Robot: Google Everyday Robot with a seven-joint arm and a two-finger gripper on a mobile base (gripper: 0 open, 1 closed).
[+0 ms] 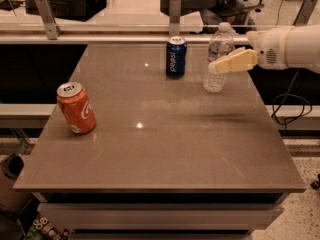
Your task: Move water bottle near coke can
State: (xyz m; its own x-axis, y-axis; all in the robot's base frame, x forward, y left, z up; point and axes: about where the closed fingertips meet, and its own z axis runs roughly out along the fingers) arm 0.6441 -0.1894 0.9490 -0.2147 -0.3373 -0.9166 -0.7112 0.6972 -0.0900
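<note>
The water bottle (218, 46), clear with a white cap, stands upright at the back right of the table. My gripper (216, 64) reaches in from the right at the bottle's mid-height, open, and one cream finger (234, 62) crosses in front of the bottle's body. The other finger is just right of the bottle. The coke can (76, 108), orange-red with a silver top, stands slightly tilted near the table's left edge, far from the bottle.
A dark blue Pepsi can (176, 57) stands left of the bottle at the back. The brown table (165, 139) has a railing with metal posts (174, 10) behind it. A black cable (290, 109) hangs off to the right.
</note>
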